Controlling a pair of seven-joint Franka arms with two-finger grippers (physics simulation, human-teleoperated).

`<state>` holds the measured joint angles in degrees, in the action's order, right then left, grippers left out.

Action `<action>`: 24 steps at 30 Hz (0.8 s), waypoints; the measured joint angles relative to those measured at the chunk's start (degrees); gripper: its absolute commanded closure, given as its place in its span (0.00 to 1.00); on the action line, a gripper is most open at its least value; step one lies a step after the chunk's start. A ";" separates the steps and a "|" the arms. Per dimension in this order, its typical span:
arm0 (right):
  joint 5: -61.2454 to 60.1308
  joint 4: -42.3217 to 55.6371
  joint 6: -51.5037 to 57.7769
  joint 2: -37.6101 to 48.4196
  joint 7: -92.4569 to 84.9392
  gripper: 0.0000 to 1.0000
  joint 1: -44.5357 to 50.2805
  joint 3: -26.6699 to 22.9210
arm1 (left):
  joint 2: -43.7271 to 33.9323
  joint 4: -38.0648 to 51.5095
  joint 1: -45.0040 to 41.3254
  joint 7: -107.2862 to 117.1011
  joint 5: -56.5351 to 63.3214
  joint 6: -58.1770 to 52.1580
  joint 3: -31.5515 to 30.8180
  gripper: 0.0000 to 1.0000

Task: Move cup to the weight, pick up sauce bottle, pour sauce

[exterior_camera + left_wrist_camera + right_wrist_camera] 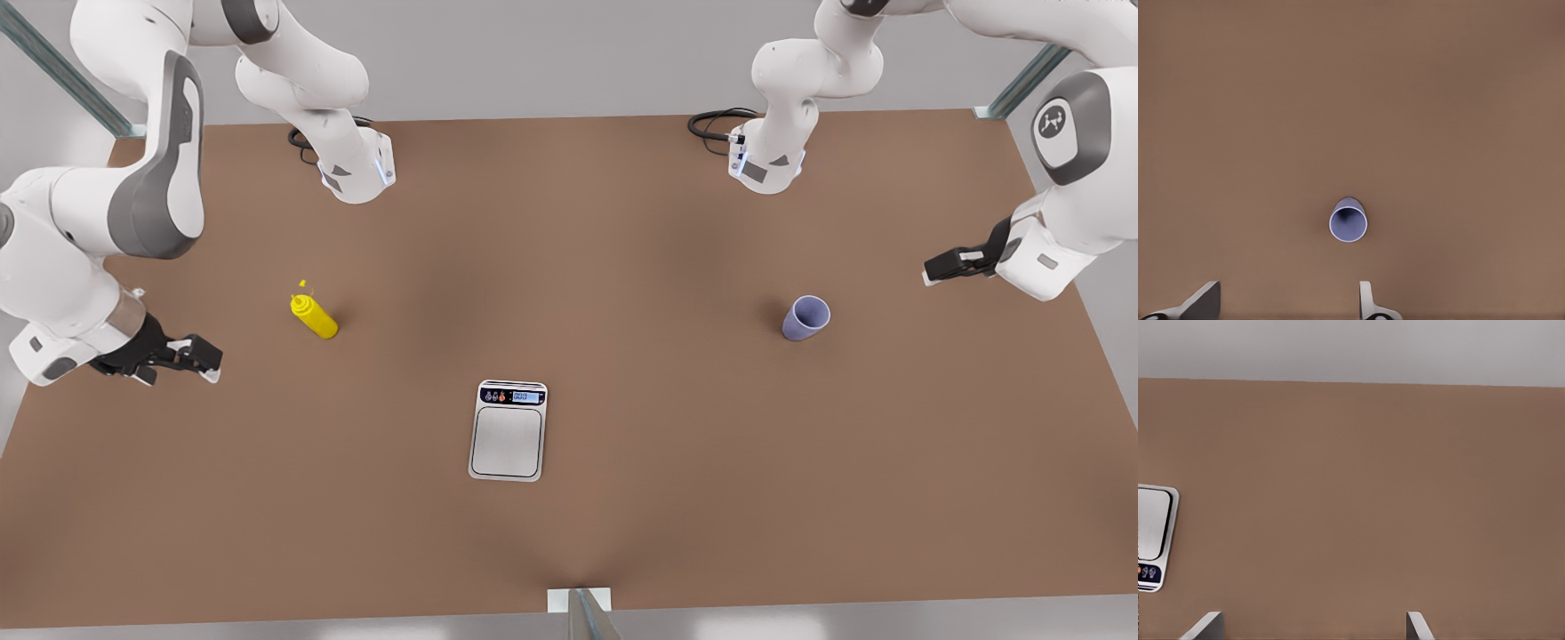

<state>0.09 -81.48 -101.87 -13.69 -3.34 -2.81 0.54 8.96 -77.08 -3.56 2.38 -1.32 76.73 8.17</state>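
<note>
At the front view's left, the right gripper (200,360) hangs with fingers spread, holding nothing, near the upright sauce bottle (314,316). The weight (508,430) lies mid-table (622,516), its platform bare. The cup (805,317) stands upright further right, well apart. Beyond it the left gripper (933,268) hovers, fingers (1201,301) parted, nothing between it and the cup

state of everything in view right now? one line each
cup: upright on the table, empty, not held
sauce bottle: upright, not held
weight: platform bare
left tool: open, above the cup
right tool: open, waiting near the sauce bottle
</note>
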 measured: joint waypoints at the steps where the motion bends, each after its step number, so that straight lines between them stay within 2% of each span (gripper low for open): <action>1: -0.16 -0.07 -0.07 -0.19 -0.63 0.00 -0.50 -0.01 | 0.00 0.00 0.05 0.00 0.00 0.00 0.00 0.00; 3: -0.24 -0.58 -0.70 -0.62 -8.41 0.00 -0.71 0.08 | 0.95 0.00 -0.04 0.09 -0.02 -0.08 -0.01 0.00; 4: -1.69 -1.76 -1.18 -0.67 -23.09 0.00 -2.27 0.09 | 2.88 -1.42 -0.23 0.09 -0.01 -1.30 0.06 0.00; 5: -4.38 -2.99 -1.44 -0.56 -34.07 0.00 -4.87 0.08 | 3.07 -6.58 -0.60 -0.01 0.09 2.92 0.22 0.00; 7: -12.58 -8.14 -4.68 -0.42 -63.45 0.00 -11.13 0.09 | -3.57 -24.86 -0.61 -0.61 0.20 21.18 1.25 0.00; 9: -25.32 -15.06 -5.04 -0.89 -83.49 0.00 -17.57 0.07 | -8.14 -39.33 0.66 -0.71 0.22 37.02 1.70 0.00; 12: -43.93 -26.19 -3.57 -4.01 -104.66 0.00 -25.18 0.02 | -9.04 -50.54 1.14 -0.71 0.23 51.00 3.86 0.00; 15: -47.48 -26.62 3.55 -14.26 -117.22 0.00 -31.96 -0.02 | -9.53 -55.18 3.81 -0.71 0.25 53.21 3.47 0.00; 17: -47.81 -26.27 7.39 -16.68 -123.57 0.00 -33.94 -0.01 | -6.62 -55.15 4.51 -0.62 0.22 53.42 3.33 0.00; 19: -47.56 -26.27 8.00 -19.19 -131.04 0.00 -33.59 -0.10 | -5.40 -55.18 -0.27 -0.62 0.19 54.15 3.34 0.00; 21: -47.47 -26.44 8.82 -21.52 -134.52 0.00 -32.63 -0.01 | -4.79 -55.19 -12.52 -0.62 0.18 54.51 3.34 0.00; 22: -47.49 -26.61 8.93 -22.57 -136.31 0.00 -32.53 -0.01 | -5.37 -55.19 -14.88 -0.62 0.20 54.21 3.41 0.00; 24: -47.46 -27.00 9.39 -24.69 -138.52 0.00 -32.09 -0.01 | -5.70 -55.40 -9.92 -0.71 0.20 54.02 3.76 0.00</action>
<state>-47.37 -108.49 -92.48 -38.39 -141.86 -34.89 0.52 3.26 -132.48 -13.48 1.67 -1.13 130.75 11.93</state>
